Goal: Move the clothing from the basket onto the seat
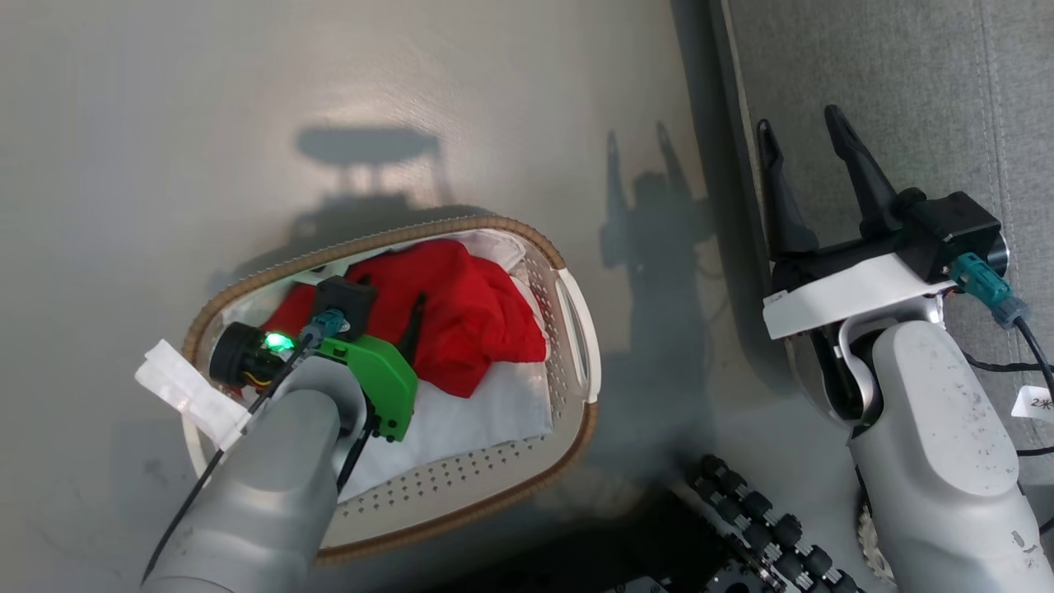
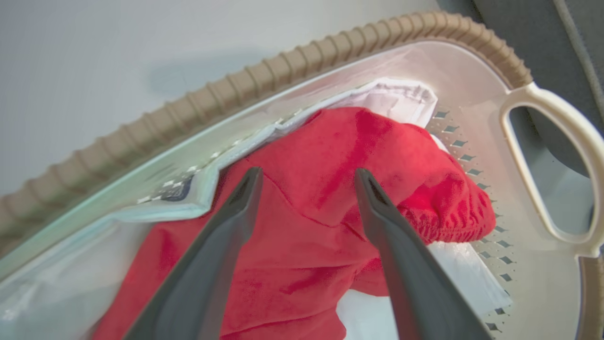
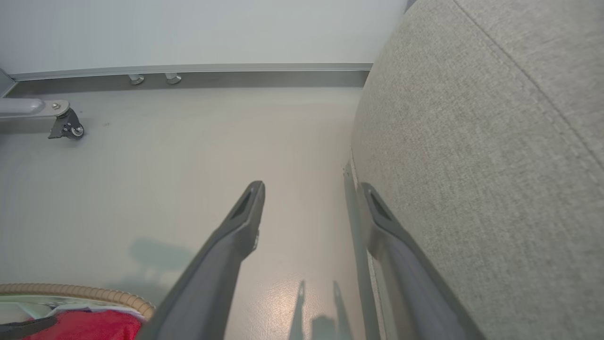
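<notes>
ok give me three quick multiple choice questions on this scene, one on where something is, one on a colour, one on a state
1. Where is the clothing? A on the floor; B in the basket, on a white cloth; C draped over the basket's handle.
2. What colour is the basket's rim? A brown; B blue; C black.
3. How is the left gripper? A shut on the clothing; B shut on the basket's handle; C open.
Answers: 1 B, the red fabric lies inside the perforated walls; 2 A, the woven band looks brown in the head and left wrist views; 3 C, its fingers stand apart over the clothing.
</notes>
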`<state>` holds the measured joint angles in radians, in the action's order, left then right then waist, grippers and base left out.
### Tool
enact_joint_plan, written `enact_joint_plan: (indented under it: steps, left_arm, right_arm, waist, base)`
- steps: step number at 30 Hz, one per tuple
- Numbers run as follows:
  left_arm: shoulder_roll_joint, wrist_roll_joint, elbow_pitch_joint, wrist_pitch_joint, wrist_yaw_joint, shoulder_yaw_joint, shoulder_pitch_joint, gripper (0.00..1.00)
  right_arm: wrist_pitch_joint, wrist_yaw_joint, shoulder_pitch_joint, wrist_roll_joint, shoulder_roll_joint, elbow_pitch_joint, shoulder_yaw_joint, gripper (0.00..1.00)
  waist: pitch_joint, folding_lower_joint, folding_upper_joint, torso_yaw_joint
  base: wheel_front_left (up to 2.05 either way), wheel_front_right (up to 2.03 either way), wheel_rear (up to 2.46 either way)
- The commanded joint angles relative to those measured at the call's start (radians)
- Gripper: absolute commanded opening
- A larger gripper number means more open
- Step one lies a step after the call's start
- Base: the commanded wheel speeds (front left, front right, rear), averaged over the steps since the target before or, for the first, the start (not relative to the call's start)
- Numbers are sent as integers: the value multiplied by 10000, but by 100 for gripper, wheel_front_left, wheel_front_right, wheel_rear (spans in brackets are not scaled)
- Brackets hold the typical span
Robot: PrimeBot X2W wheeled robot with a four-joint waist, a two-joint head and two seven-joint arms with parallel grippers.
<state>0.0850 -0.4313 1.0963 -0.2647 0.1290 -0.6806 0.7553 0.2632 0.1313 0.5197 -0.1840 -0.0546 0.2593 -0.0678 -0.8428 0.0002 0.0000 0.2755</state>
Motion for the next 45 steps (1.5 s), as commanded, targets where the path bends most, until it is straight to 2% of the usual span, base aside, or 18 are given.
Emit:
enact_joint_plan:
  steps: [1, 16, 17, 19, 29, 38, 45]
  left_arm:
    - [137, 138, 138, 8, 28, -46, 317, 100]
    - [-126, 874, 1685, 182, -138, -785, 998, 99]
    - [-139, 902, 1714, 200, -131, -838, 1016, 69]
    - [-159, 978, 1782, 231, -152, -941, 1065, 0]
    - [-121, 643, 1889, 88, -52, -954, 758, 0]
    - [-237, 275, 1624, -7, 24, -1159, -277, 0]
    - [-308, -204, 742, -5, 25, -1412, -1399, 0]
  right_arm:
    - [20, -10, 84, 19, 10, -72, 64, 100]
    - [20, -10, -72, 97, 31, -219, 268, 100]
    - [20, -10, -57, 91, 32, -218, 274, 100]
    - [20, -10, -24, 85, 33, -211, 274, 100]
    - [20, -10, 166, -154, 25, -33, 169, 100]
    - [20, -10, -126, -95, 22, 366, 88, 100]
    - [20, -10, -705, 32, 15, 779, 110, 100]
  waist:
    - [-654, -2, 0, 393]
    - [-998, -2, 0, 241]
    - [-1003, -2, 0, 231]
    - [-1007, -2, 0, 217]
    - [-530, -2, 0, 348]
    - [1265, -2, 0, 76]
    - [2991, -2, 0, -352]
  base:
    - [0, 0, 0]
    - [0, 0, 0]
    - [0, 0, 0]
    - [0, 0, 0]
    - [0, 0, 0]
    - [0, 0, 0]
    - [0, 0, 0]
